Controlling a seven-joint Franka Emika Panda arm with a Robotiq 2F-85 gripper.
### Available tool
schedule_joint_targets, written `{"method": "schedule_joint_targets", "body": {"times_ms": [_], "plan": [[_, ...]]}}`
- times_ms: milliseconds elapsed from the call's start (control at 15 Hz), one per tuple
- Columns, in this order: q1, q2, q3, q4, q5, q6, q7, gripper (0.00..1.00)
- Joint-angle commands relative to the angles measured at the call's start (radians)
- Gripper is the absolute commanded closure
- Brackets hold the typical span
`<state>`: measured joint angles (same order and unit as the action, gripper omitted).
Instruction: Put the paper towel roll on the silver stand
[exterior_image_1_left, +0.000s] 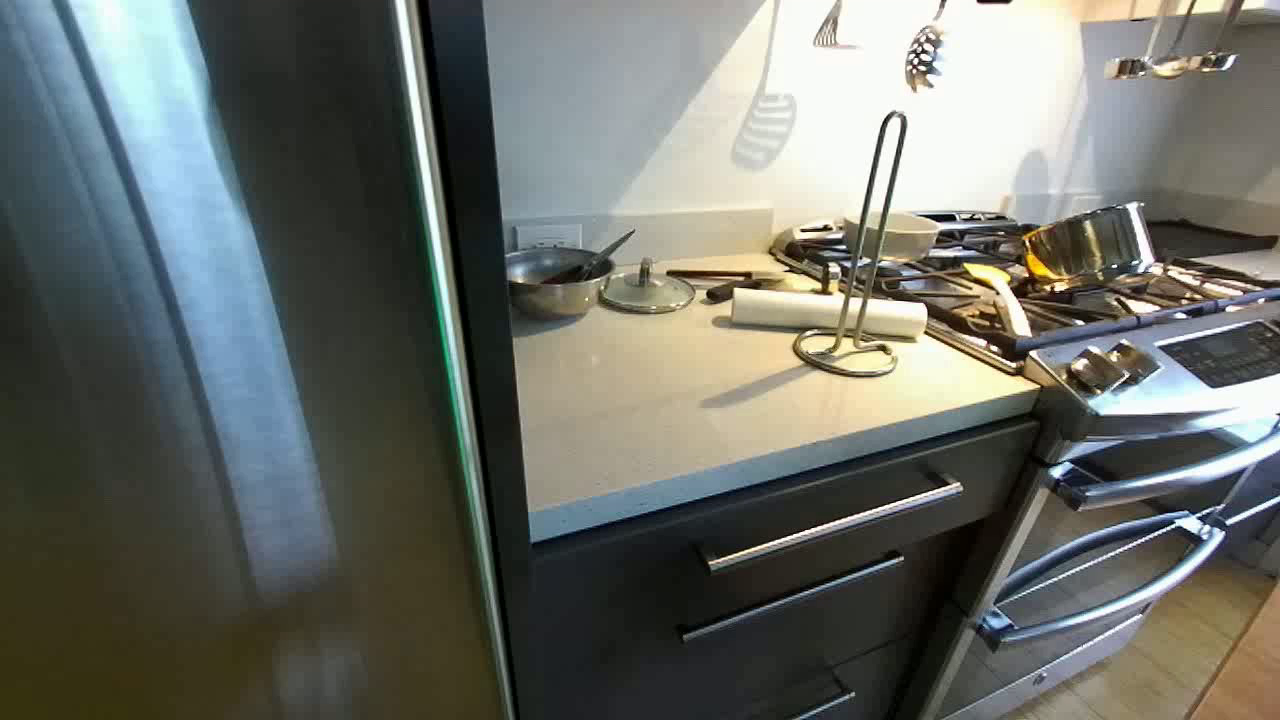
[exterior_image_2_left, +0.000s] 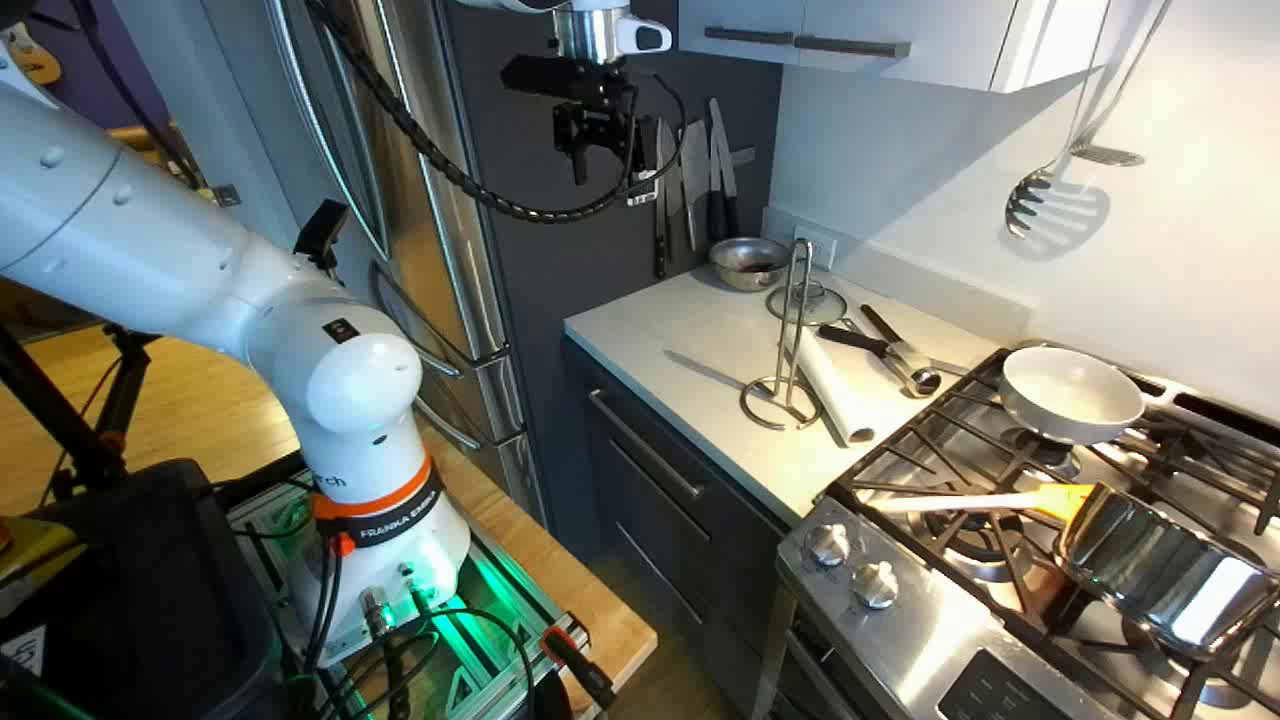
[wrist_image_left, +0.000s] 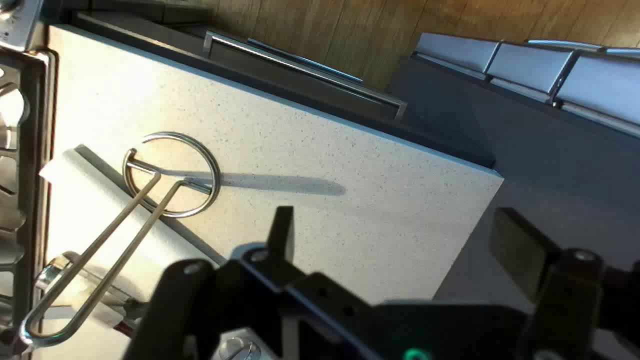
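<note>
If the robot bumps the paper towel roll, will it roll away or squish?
The paper towel roll will probably roll if nudged: it's round and lying on its side on the countertop. It looks slim and papery, so it's likely light and a bit squishy. The silver stand close beside it might block one way.

Your counter (exterior_image_1_left: 640, 430): pale, speckled top. On it you have the silver stand (exterior_image_2_left: 788, 320), upright. Paper towel roll (exterior_image_1_left: 808, 311) lies on its side just beside the stand's base; whether they touch, you can't tell. Behind the roll, dark-handled utensils (exterior_image_2_left: 850, 339), close together. Toward the back corner, glass lid (exterior_image_1_left: 648, 293), knob up; metal bowl (exterior_image_1_left: 552, 297) just beside it.
</note>
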<state>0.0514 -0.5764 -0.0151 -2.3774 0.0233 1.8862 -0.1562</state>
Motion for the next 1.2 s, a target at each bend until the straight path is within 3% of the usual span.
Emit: {"method": "schedule_joint_targets", "body": {"times_ms": [0, 533, 1133], "plan": [[0.001, 0.001, 0.000, 0.002, 0.000, -0.002, 0.001, 0.00], [-0.004, 0.017, -0.009, 0.003, -0.002, -0.009, -0.005, 0.00], [-0.096, 0.154, -0.189, -0.035, 0.007, 0.052, -0.185, 0.00]]}}
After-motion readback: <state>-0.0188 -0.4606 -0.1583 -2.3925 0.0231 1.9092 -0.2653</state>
